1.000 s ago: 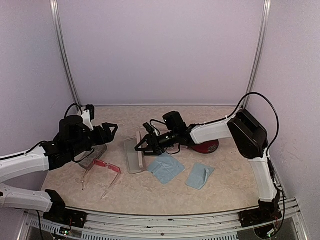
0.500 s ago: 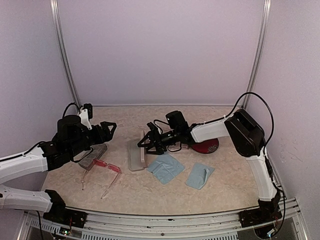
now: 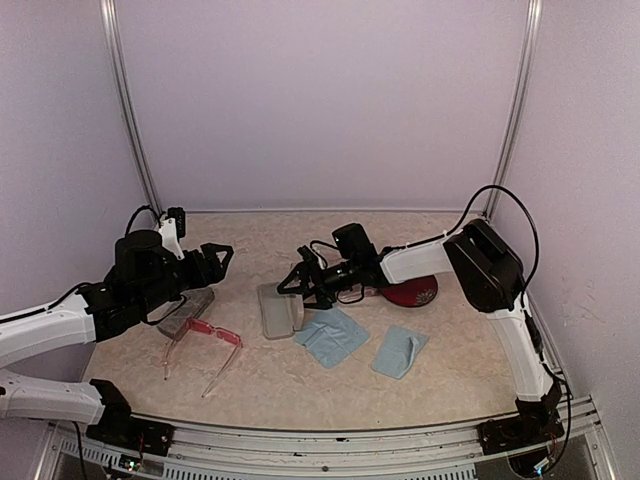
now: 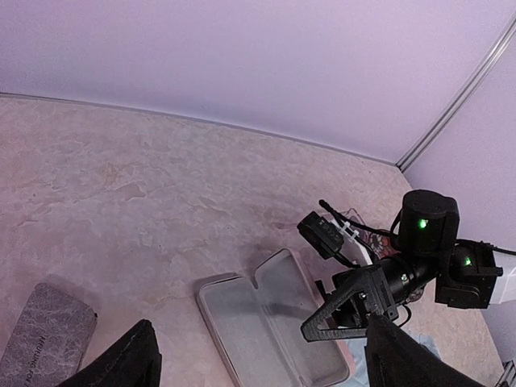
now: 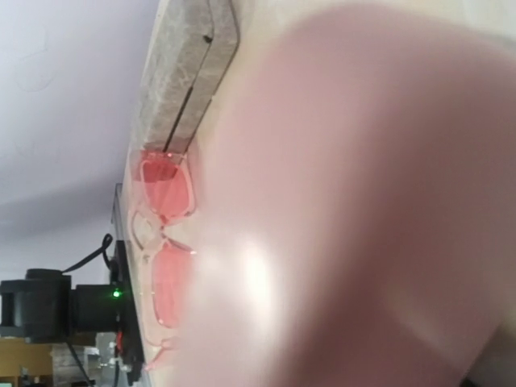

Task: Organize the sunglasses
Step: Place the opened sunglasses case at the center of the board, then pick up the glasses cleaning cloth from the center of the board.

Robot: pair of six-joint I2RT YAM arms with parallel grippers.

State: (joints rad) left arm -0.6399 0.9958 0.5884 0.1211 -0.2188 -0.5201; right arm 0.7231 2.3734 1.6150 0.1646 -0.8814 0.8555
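Observation:
The red-pink sunglasses (image 3: 212,331) (image 5: 168,193) lie unfolded on the table at front left, their slim pale arms pointing toward the near edge. My left gripper (image 3: 218,256) (image 4: 262,364) hovers open behind them, above the grey case (image 3: 186,309), with nothing between its fingers. My right gripper (image 3: 298,283) (image 4: 351,306) stands open at the right side of the pink case (image 3: 277,311) (image 4: 266,330), which lies flat with its lid open and its inside bare. In the right wrist view a blurred pink surface fills most of the picture and hides the fingers.
The shut grey case (image 4: 44,339) (image 5: 181,81) lies just behind the sunglasses. Two light-blue cloths (image 3: 331,336) (image 3: 399,351) lie right of the pink case. A dark red object (image 3: 412,294) sits under the right forearm. Walls enclose the table on three sides.
The pink case, standing partly raised a second ago, now lies flat and open. My right gripper has opened wider and is off it. The left arm has barely moved.

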